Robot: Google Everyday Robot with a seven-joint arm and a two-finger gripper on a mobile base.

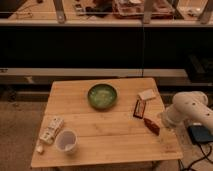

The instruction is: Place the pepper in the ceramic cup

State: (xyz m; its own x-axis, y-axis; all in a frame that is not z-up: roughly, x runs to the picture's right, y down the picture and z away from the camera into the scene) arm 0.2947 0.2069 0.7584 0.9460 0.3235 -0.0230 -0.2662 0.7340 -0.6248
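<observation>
The pepper lies on the table near its right edge, just beside the dark packet and well apart from the ceramic cup at the near left. The gripper hangs just right of the pepper, fingers wide, holding nothing. The green bowl sits farther back.

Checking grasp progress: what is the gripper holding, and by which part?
Nothing. The open gripper is beside the slender dark red pepper lying on the wooden table.
</observation>
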